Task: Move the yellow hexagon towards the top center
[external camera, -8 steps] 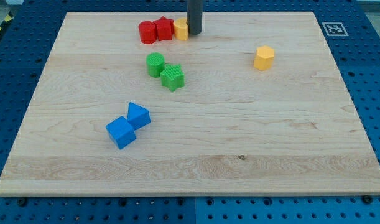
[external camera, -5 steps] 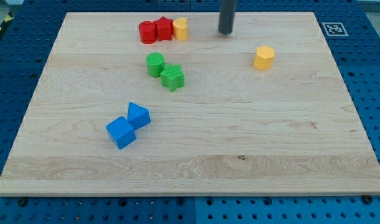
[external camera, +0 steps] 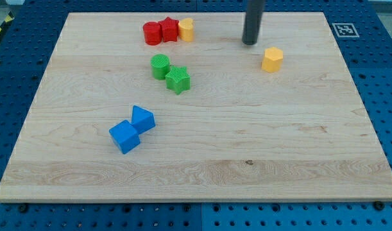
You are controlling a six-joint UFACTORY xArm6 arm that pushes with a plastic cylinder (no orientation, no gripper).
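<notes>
Yellow hexagonal block (external camera: 272, 59) sits at five o'clock from my tip (external camera: 249, 43), near but apart. No claw shows, so its state cannot be told.

On your worktop (external camera: 279, 160), the rod's tip (external camera: 249, 43) stands near the view's top, just up-left of the yellow hexagon (external camera: 272, 59), apart from it. Further left along the top, a red cylinder (external camera: 151, 33), red star (external camera: 169, 29) and yellow block (external camera: 187, 29) sit in a touching row. Below them lie the green cylinder (external camera: 160, 66) and green star (external camera: 178, 79), touching. Lower left, a blue cube (external camera: 124, 136) and blue triangle (external camera: 143, 119) touch.
</notes>
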